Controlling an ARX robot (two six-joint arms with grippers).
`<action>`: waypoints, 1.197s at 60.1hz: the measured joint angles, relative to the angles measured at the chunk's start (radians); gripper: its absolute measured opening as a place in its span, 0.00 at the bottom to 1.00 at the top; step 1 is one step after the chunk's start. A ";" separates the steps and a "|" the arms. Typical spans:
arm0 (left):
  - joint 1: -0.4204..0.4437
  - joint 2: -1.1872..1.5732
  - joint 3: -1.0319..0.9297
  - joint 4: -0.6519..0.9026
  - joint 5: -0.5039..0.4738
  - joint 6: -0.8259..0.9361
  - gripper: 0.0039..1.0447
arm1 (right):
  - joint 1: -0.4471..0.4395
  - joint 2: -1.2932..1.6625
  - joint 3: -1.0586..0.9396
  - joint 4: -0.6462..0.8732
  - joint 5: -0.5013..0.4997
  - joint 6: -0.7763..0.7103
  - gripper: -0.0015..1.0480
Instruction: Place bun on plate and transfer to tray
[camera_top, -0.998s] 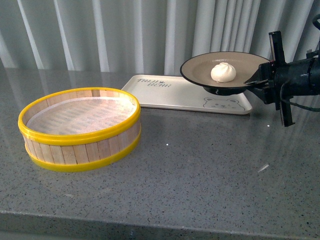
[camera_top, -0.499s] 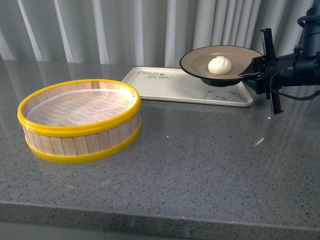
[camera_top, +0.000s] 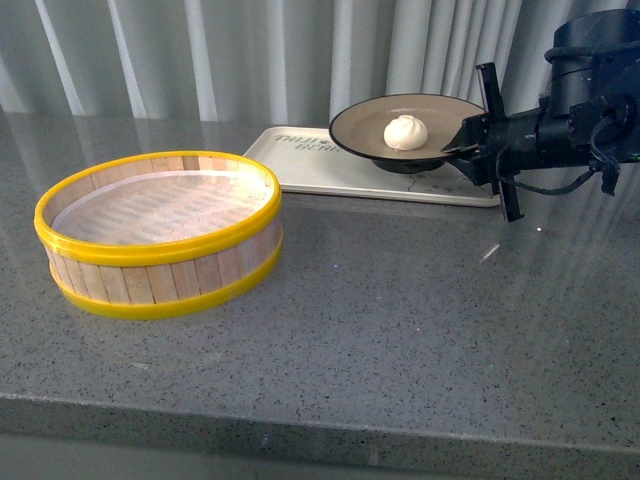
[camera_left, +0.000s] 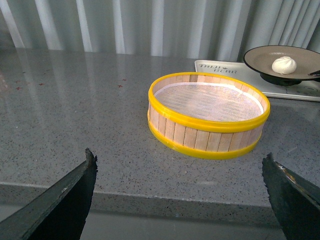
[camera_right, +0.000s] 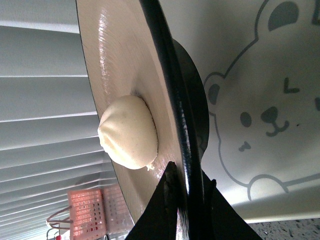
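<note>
Fingers of the right gripper (camera_top: 468, 148) pinched on the black rim of the plate (camera_top: 360, 131), plate held above the tray (camera_top: 320, 172), bun (camera_top: 405, 131) resting near its middle, left gripper (camera_left: 180, 192) fingers spread wide, holding nothing, yellow-rimmed steamer basket (camera_top: 160, 232) on the grey counter (camera_top: 400, 320).

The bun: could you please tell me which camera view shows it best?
The right wrist view: the bun is large and clear, sitting on the plate. The front view shows it small but whole on the plate; the left wrist view shows it tiny and far off.
</note>
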 joint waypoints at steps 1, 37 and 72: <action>0.000 0.000 0.000 0.000 0.000 0.000 0.94 | 0.002 0.001 0.001 0.000 0.000 -0.001 0.03; 0.000 0.000 0.000 0.000 0.000 0.000 0.94 | 0.009 0.010 -0.009 -0.003 0.010 -0.007 0.03; 0.000 0.000 0.000 0.000 0.000 0.000 0.94 | 0.001 -0.021 -0.058 0.029 0.000 -0.007 0.68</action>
